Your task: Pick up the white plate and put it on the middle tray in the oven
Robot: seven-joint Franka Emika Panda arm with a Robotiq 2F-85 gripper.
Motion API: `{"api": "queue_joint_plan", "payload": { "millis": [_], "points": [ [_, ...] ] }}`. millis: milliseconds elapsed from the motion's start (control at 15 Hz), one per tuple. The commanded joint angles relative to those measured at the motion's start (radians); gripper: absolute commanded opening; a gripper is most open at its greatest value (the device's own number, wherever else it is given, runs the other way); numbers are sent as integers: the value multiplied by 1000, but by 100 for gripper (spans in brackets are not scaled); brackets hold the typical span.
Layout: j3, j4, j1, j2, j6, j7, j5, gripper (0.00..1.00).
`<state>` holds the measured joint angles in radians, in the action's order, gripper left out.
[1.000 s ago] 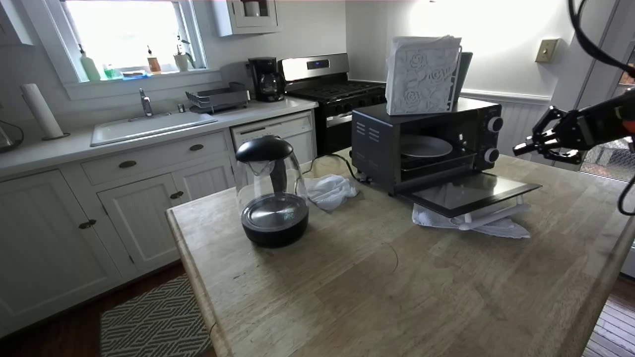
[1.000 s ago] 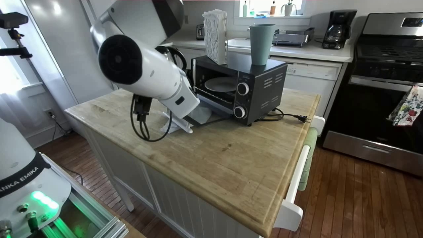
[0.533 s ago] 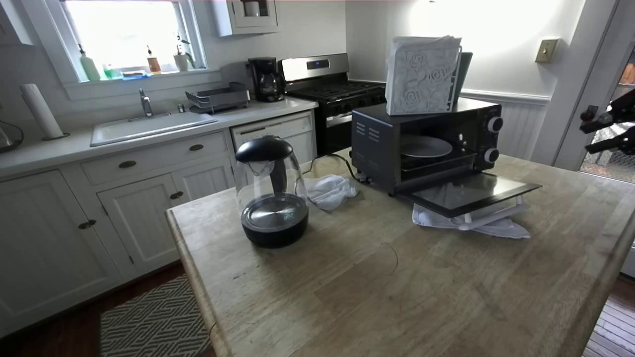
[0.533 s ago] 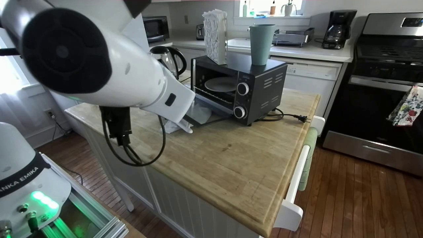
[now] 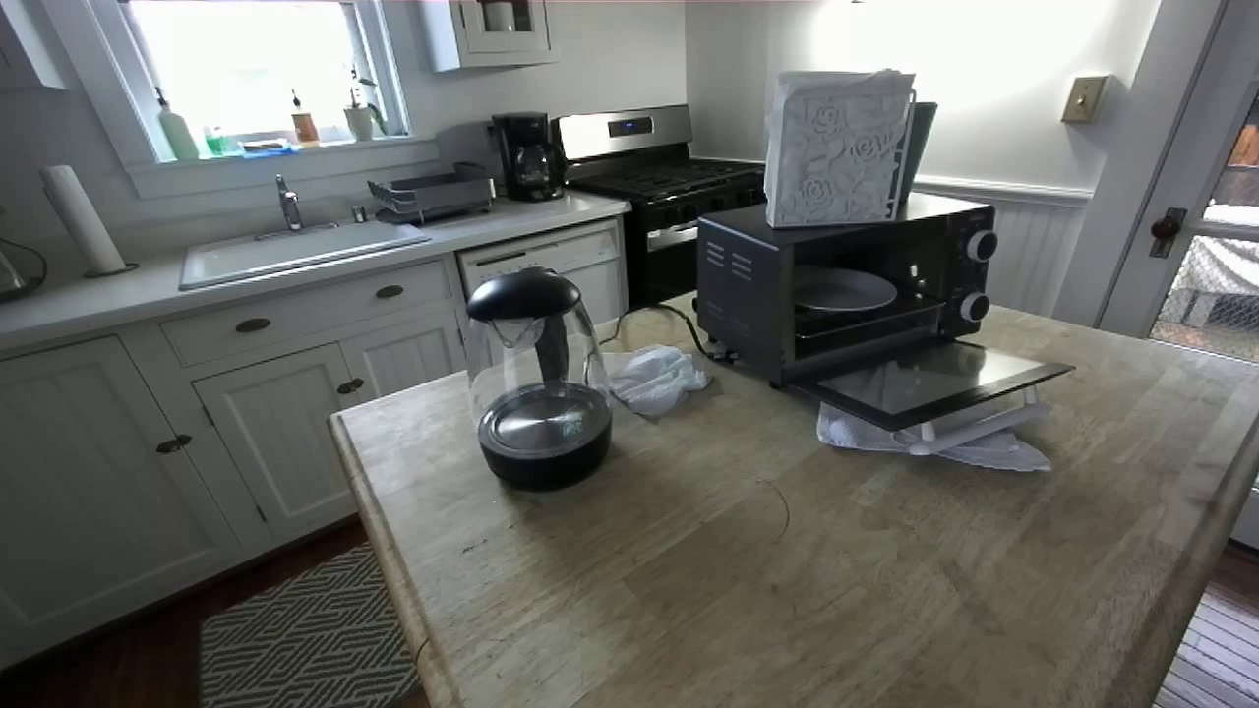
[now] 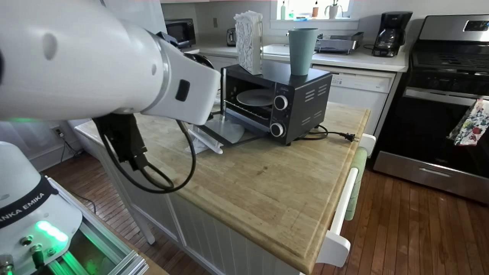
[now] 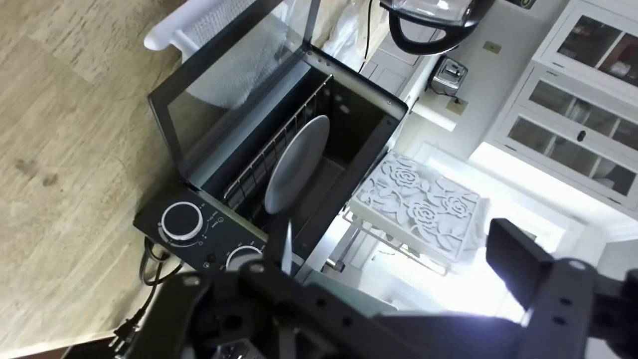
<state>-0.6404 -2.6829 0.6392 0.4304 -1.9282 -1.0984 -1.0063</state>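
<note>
White plate (image 7: 299,164) is just sitting in the open oven (image 6: 305,101) — my gripper (image 7: 391,249) is out front, fingers (image 7: 516,262) spread wide.

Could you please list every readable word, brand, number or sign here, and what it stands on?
"ANKA EMIKA": on the black band around the robot arm's base, cut off at the picture's left edge.
Too small or blurred to read: markings on the toaster oven's control panel, the dishwasher's front and the range's display.
</note>
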Motion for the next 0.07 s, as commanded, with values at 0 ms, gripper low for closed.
{"api": "queue_joint_plan", "payload": {
  "millis": [0],
  "points": [
    [6, 2, 7, -5, 6, -4, -2, 100]
  ]
}}
